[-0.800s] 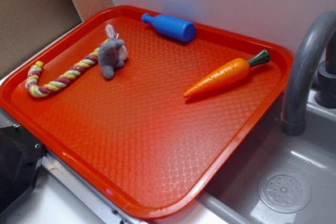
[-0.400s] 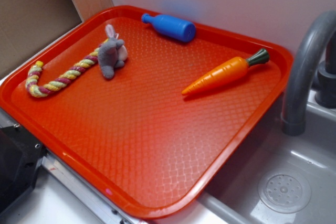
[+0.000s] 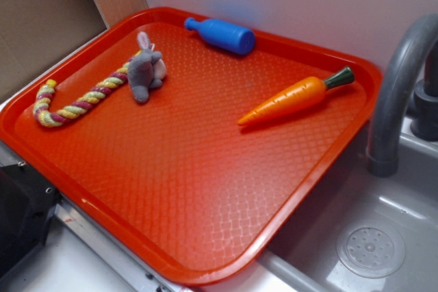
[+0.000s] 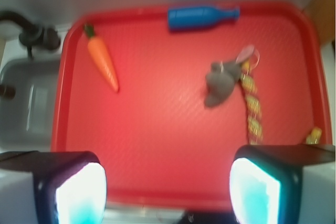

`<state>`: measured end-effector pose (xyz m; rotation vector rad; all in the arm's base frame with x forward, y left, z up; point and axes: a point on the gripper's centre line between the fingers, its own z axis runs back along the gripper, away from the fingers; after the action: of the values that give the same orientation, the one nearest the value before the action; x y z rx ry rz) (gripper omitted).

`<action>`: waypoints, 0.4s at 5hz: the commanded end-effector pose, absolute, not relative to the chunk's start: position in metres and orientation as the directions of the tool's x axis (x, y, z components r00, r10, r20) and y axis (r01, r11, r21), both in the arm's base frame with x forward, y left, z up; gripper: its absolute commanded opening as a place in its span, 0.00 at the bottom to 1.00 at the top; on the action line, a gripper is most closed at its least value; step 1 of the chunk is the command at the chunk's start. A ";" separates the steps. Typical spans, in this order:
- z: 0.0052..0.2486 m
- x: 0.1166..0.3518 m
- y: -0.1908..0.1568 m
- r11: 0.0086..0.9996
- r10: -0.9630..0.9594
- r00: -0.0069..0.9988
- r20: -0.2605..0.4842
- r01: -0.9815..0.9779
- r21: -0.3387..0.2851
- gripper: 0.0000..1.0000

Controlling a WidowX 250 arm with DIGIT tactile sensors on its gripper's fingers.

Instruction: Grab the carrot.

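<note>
The glossy orange toy carrot (image 3: pixel 295 98), dark green stem cap, lies untouched on the red tray (image 3: pixel 205 196); the end effector (image 4: pixel 168 184) hangs high above, fingers spread.

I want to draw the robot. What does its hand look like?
In the wrist view, the end effector has two chunky black fingers with rounded corners. Their inner pads look pale white-blue and shiny. No cables or markings show.
</note>
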<state>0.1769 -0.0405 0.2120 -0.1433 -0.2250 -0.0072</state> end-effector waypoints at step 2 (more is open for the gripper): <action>0.137 0.287 -0.128 0.953 -0.146 0.945 0.293 0.214 -0.215 1.00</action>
<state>0.2833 -0.1231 0.1151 -0.2293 -0.2170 -0.1801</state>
